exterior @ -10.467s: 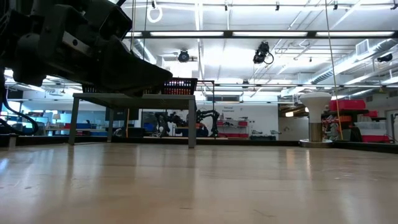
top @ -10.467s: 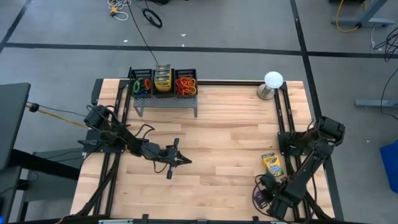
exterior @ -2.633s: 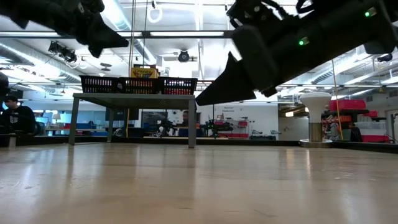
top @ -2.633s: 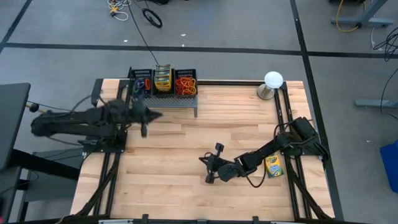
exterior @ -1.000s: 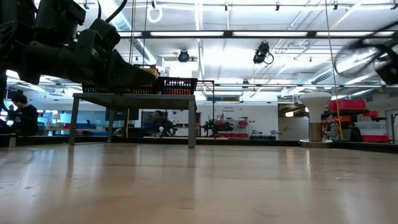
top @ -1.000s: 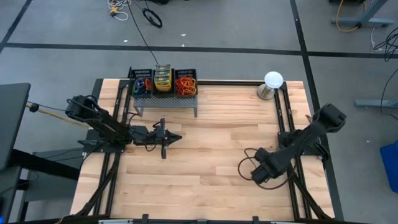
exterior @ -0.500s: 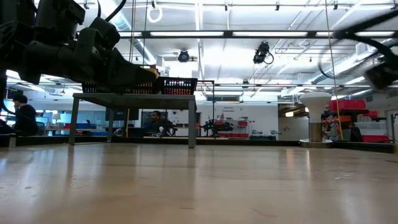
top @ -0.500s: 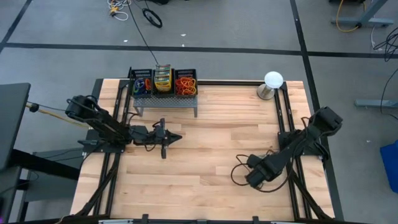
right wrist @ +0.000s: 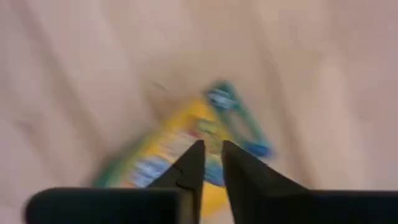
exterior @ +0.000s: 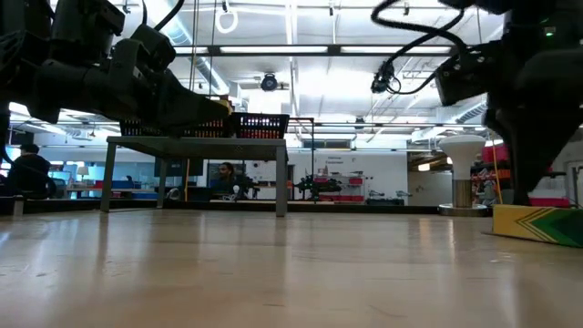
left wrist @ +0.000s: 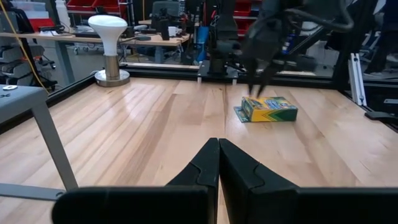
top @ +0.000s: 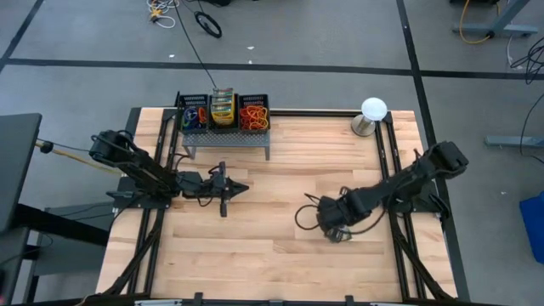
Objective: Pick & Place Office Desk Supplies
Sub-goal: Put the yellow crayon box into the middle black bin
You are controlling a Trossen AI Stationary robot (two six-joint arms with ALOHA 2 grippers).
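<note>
**A:** What's nearest the front edge of the table [top: 280, 263]?

**B:** The right gripper [right wrist: 211, 147], toward the front-right part of the surface, well in from the right edge. It hangs just over a yellow-and-green crayon box [left wrist: 268, 109] that lies flat on the wood.

**A:** Is it gripping the box?

**B:** No. Its fingers are parted by a narrow gap, with nothing pinched between them. The box shows beyond the tips, and I cannot tell whether they touch it.

**A:** And the other arm?

**B:** The left gripper [left wrist: 217, 144] is farther back, left of the middle, held above the surface. Its fingers are pressed together on nothing.

**A:** What is behind that?

**B:** At the far edge, left of centre, a grey metal rack [top: 225, 136] carries three black baskets side by side. The left basket [top: 194, 116] has mixed rubber bands, the middle basket [top: 222, 110] more crayon boxes, and the right basket [top: 252, 115] red and orange bands.

**A:** Anything else?

**B:** A white ball on a metal base [top: 373, 108], by the far-right corner.
</note>
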